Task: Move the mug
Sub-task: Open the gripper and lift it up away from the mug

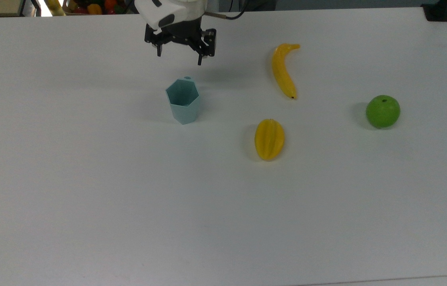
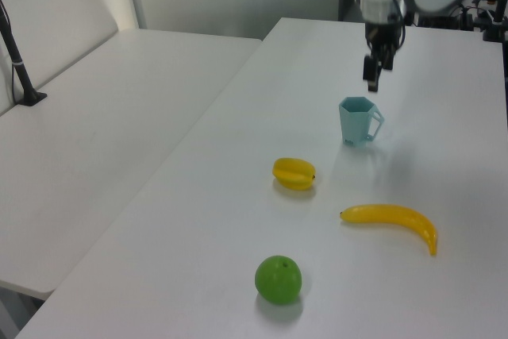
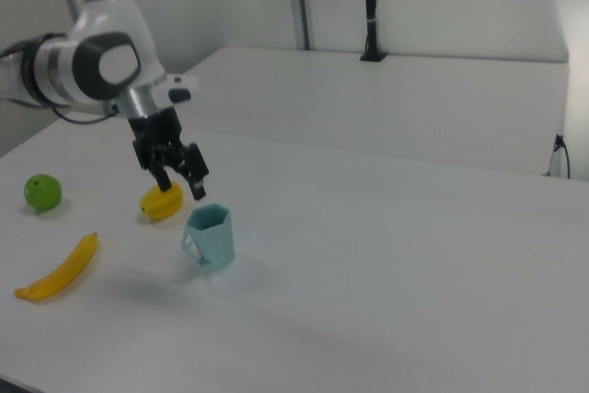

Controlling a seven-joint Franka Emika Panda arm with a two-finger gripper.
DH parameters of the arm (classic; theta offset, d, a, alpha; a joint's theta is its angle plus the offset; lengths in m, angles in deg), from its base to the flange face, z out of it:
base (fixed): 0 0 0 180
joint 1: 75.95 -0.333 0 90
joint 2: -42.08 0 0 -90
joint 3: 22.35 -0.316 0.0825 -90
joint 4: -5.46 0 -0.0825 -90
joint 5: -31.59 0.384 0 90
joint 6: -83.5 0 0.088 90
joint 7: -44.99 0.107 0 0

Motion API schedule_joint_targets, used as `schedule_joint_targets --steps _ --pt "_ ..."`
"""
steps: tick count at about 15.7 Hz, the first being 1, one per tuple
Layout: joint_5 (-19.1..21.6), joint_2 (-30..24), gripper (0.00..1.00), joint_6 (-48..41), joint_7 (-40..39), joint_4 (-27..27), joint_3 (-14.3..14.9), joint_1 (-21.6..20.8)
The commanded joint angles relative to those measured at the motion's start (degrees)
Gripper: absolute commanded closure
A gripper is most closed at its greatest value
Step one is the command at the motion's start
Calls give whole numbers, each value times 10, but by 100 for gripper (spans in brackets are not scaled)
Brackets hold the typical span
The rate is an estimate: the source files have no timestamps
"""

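Teal mug [image 1: 184, 101] stands free, upright, mid-desk [image 1: 88, 198]; claw [image 1: 179, 51] hangs open, empty, above — move looks done.

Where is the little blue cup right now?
The mug stands upright on the white table, left of the starfruit in the top view, with the open claw above it.

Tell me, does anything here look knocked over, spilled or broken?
Nothing stands out. The mug stands upright on the table, apart from the open end effector above it; the fruits lie undisturbed.
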Motion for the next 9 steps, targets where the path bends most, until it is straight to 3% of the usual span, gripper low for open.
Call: schedule_joint_targets --steps 1,4,9 --pt "19 -2 0 -86 -31 97 8 5" --pt "26 -3 0 -168 -33 156 12 14" --pt "28 -4 0 -194 -33 178 13 19"
